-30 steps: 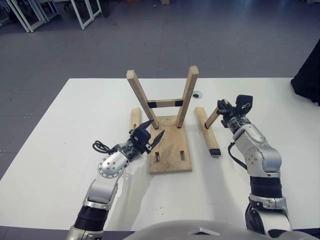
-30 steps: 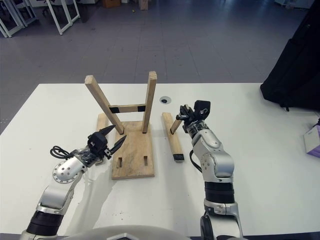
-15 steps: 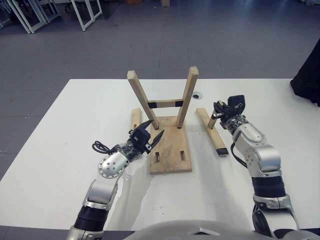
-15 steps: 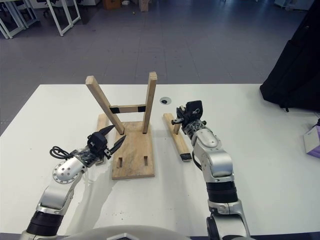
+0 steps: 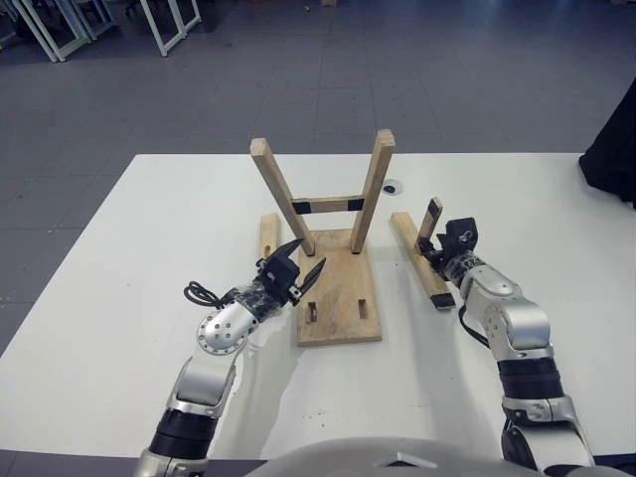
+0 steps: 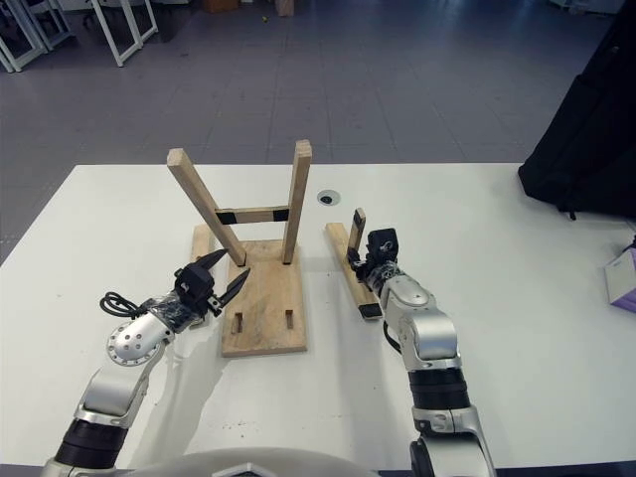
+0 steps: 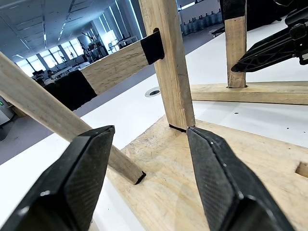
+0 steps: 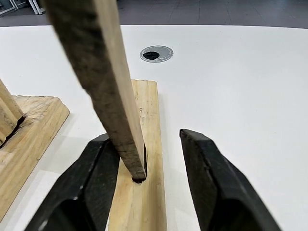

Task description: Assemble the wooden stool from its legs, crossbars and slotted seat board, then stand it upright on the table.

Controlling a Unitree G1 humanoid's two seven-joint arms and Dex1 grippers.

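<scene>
- Slotted seat board (image 5: 339, 293): lay flat on the white table (image 5: 139, 238), centre of frame; a pair of legs (image 5: 373, 189) stood in its far slots, joined by a crossbar (image 5: 328, 206).
- Loose leg (image 5: 415, 253): lay flat, just right of the board, with a short crossbar (image 5: 430, 217) upright in its slot.
- Wooden piece (image 5: 268, 236): lay flat at the board's upper left.
- Right gripper (image 5: 435, 256): jaws parted either side of the short crossbar's foot.
- Left gripper (image 5: 303, 261): jaws spread, holding nothing, at the board's left edge.
</scene>
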